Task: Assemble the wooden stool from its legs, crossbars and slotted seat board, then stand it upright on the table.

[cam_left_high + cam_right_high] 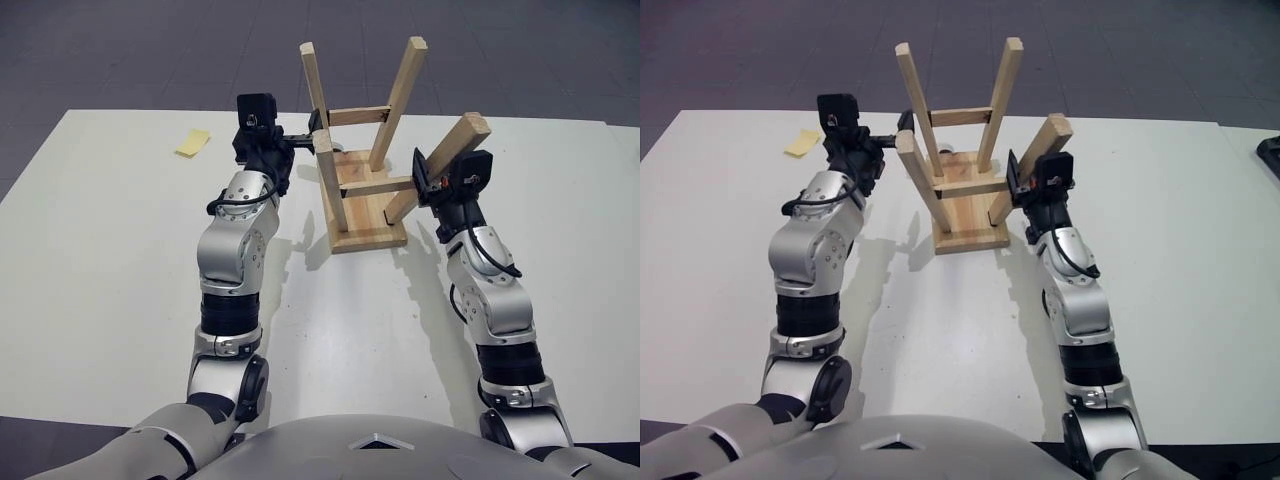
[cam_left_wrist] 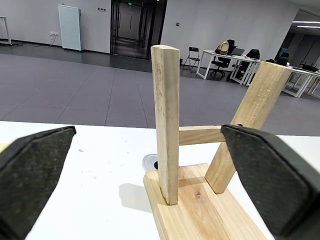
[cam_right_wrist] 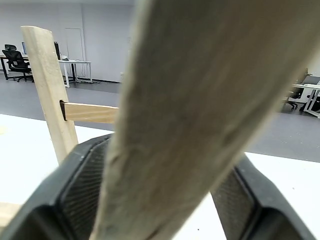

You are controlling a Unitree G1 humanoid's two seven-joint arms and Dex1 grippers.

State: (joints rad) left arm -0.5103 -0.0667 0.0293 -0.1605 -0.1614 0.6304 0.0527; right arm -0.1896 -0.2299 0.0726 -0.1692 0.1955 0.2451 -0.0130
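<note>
Stool [image 1: 365,190] upside down, upper centre of the head view. Seat board [image 1: 368,238] flat on the white table [image 1: 120,260], four legs up. Left gripper [image 1: 310,135] at the stool's left edge, just beside a leg. Right gripper [image 1: 425,178] right of centre, on the tilted leg [image 1: 445,160]. Yellow note [image 1: 193,142] upper left.

Left wrist view: pads [image 2: 35,175] spread wide, holding nothing. Upright leg [image 2: 166,125] and crossbar [image 2: 200,135] stand beyond them, untouched.

Right wrist view: both pads [image 3: 85,195] pressed against the tilted leg, clamped on it. Far leg [image 3: 50,85] stands behind.
</note>
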